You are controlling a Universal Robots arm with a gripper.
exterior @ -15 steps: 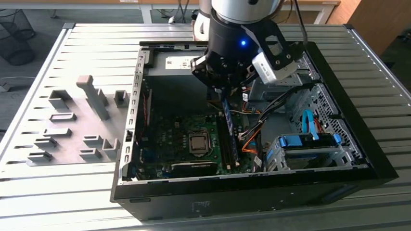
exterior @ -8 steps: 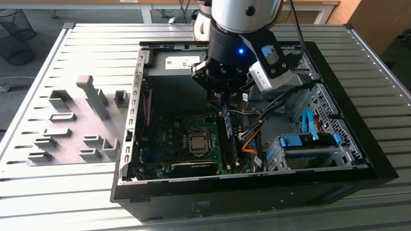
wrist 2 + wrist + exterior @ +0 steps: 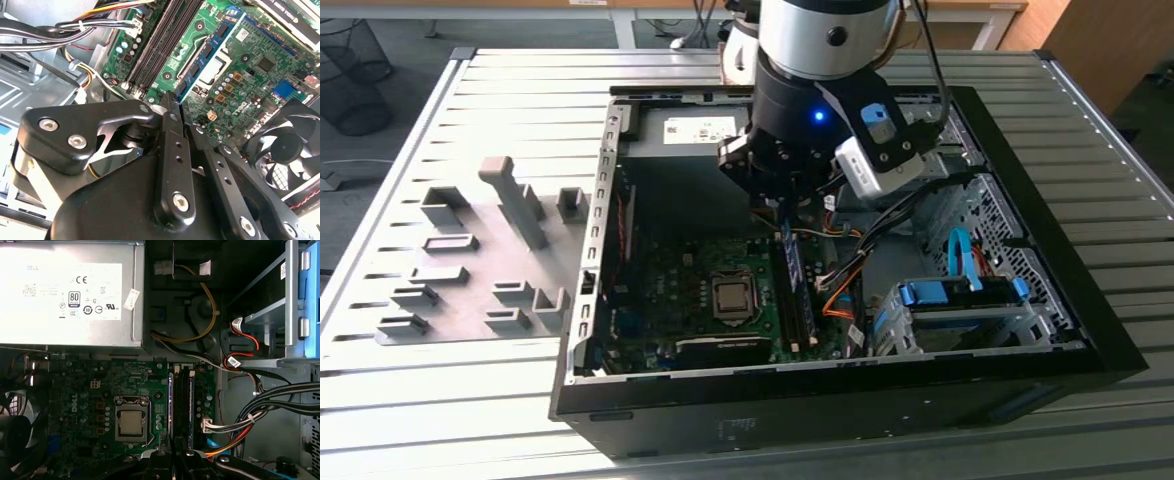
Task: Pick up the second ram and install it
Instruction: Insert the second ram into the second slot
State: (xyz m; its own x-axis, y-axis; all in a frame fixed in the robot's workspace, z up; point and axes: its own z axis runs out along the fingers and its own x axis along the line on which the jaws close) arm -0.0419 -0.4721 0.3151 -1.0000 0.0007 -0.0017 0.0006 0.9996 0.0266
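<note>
Seating the second ram [image 3: 210, 47] in the motherboard [image 3: 107, 390] slots.
Jaws of gripper [image 3: 175, 102] closed on the blue stick's end, held above the slots; best kept square, notch aligned, pressed evenly.

Exterior view: looking down at slant from high and fairly far, taking in open computer case [image 3: 1067, 340] on slatted table [image 3: 480, 390], arm entering from 12 o'clock.

First wrist view: facing almost straight down into case from mid height, motherboard [image 3: 80, 390] spreading below.

Second wrist view: sitting very close behind gripper [image 3: 181, 107], peering obliquely past it.

Both wrist views sharing motherboard [image 3: 260, 45], CPU socket [image 3: 131, 421] [image 3: 212, 67], memory slots [image 3: 183, 405] [image 3: 160, 45]; exterior view catching same socket [image 3: 734, 297].
</note>
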